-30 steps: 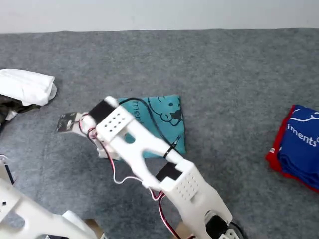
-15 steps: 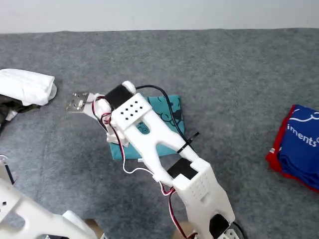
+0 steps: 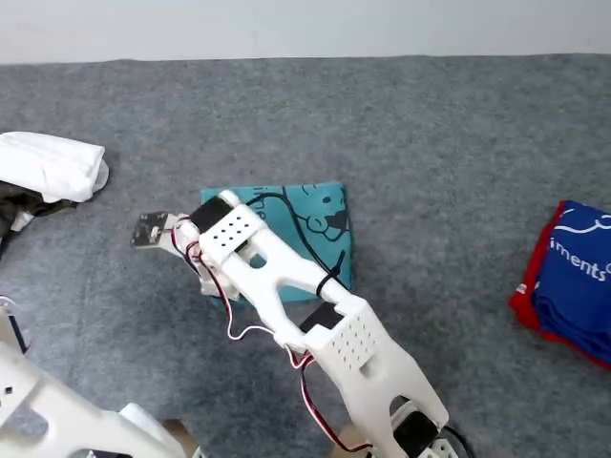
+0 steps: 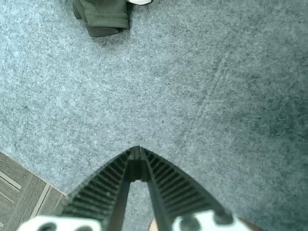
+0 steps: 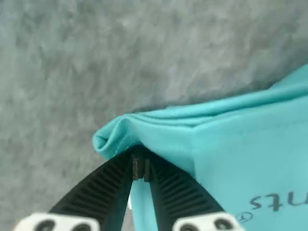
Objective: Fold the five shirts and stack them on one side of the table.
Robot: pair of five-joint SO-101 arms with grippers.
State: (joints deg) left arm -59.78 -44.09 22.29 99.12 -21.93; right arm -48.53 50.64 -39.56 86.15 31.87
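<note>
- The teal shirt (image 3: 320,215) lies mid-table as a flat, folded rectangle of smooth knit with a dark line drawing on top; its far and outer edges are straight.
- The right gripper (image 5: 139,168) has its ribbed black jaws clamped on a corner of the shirt, where the cloth bunches into a soft, rounded, layered fold.
- The left gripper (image 4: 139,156) hangs over bare felt with its ribbed jaws pressed together on nothing.
- The felt (image 3: 430,143) is grey and nappy, and it covers the whole table.
- A white shirt (image 3: 52,164), folded thick and puffy, sits at the table's left edge on top of an olive garment (image 4: 103,17).
- A blue shirt (image 3: 578,281) lies on a red one (image 3: 523,296) at the right edge, well apart from the teal shirt.
- Open felt runs wide between the teal shirt and both side piles, and along the far edge.
- Wood-grain floor (image 4: 14,192) shows past the felt's near edge.
</note>
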